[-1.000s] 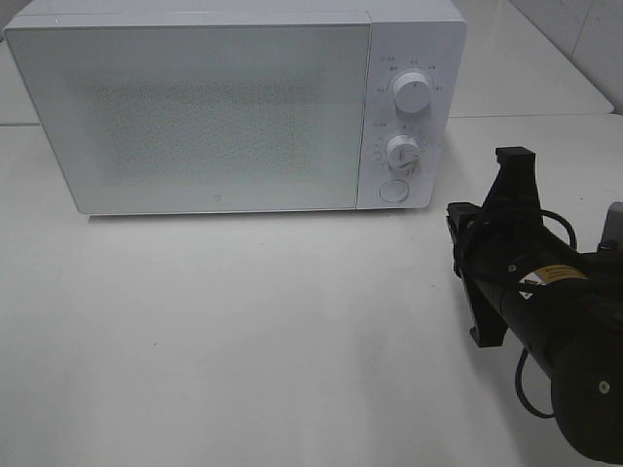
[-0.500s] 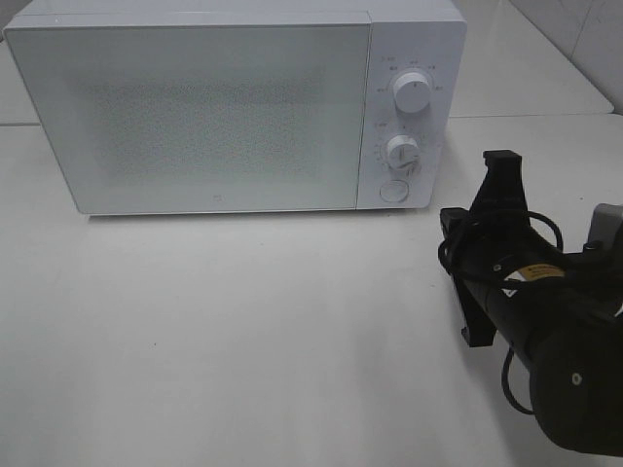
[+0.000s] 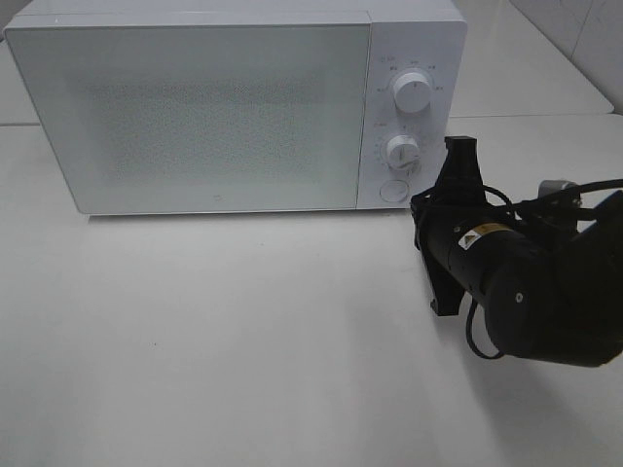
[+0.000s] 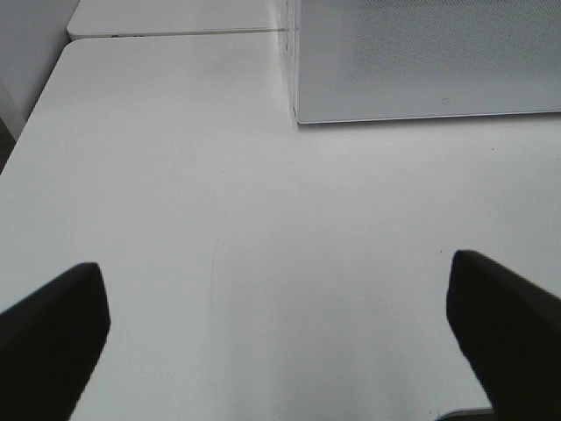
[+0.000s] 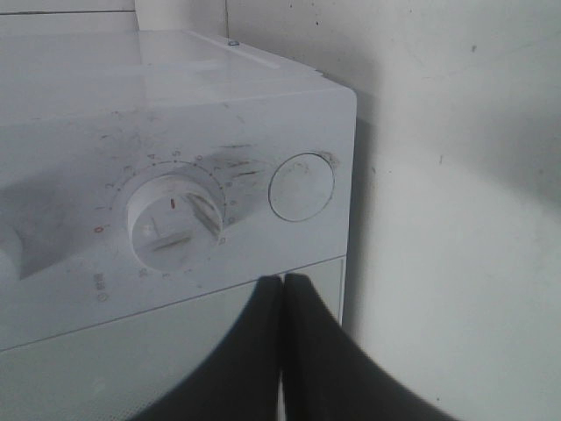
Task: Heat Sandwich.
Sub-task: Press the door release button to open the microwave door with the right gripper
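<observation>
White worktop (image 3: 243, 341) carries the microwave (image 3: 195, 107); my right jaws are pressed together near its button (image 5: 301, 187), left jaws wide apart.

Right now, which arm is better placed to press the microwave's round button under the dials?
Right. The right gripper, shut, points at the control panel, close to the round button. The left gripper hangs open over the table near the microwave's opposite end.
</observation>
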Action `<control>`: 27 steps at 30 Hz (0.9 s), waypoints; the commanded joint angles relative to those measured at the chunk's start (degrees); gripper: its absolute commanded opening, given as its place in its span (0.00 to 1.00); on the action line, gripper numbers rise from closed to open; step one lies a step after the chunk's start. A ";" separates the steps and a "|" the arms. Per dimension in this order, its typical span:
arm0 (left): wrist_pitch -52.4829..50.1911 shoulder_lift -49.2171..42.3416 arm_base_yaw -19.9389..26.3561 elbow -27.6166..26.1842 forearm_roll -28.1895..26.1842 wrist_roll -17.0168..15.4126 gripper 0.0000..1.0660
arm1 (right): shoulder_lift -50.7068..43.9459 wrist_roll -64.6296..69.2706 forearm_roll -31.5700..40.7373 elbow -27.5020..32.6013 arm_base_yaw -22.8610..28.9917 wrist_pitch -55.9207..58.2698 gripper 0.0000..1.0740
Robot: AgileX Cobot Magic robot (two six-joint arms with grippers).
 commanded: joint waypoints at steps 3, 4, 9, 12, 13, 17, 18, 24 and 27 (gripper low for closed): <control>-0.34 -1.26 -0.46 0.23 -0.11 -0.11 0.97 | 2.29 -0.23 -3.09 -3.38 -2.01 2.58 0.00; -0.34 -1.26 -0.46 0.23 -0.11 -0.11 0.97 | 2.75 -0.23 -3.32 -4.13 -2.35 2.92 0.00; -0.34 -1.26 -0.46 0.23 -0.11 -0.11 0.97 | 5.33 -0.23 -5.04 -8.14 -4.35 5.61 0.01; -0.34 -1.26 -0.46 0.23 -0.11 -0.11 0.97 | 6.13 -0.23 -4.98 -9.40 -4.35 5.90 0.00; -0.34 -1.26 -0.46 0.23 -0.11 -0.11 0.97 | 6.65 -0.23 -4.98 -10.14 -4.58 5.90 0.00; -0.34 -1.26 -0.46 0.23 -0.11 -0.11 0.97 | 8.19 -0.46 -5.67 -12.55 -5.50 7.39 0.01; -0.34 -1.26 -0.46 0.23 -0.11 -0.11 0.97 | 8.65 -0.46 -6.13 -13.18 -5.73 7.45 0.01; -0.34 -1.26 -0.46 0.23 -0.11 -0.11 0.97 | 11.40 -0.46 -6.25 -16.39 -7.22 8.71 0.01; -0.34 -1.26 -0.46 0.23 -0.11 -0.11 0.97 | 11.69 -0.46 -6.25 -16.84 -7.62 8.94 0.01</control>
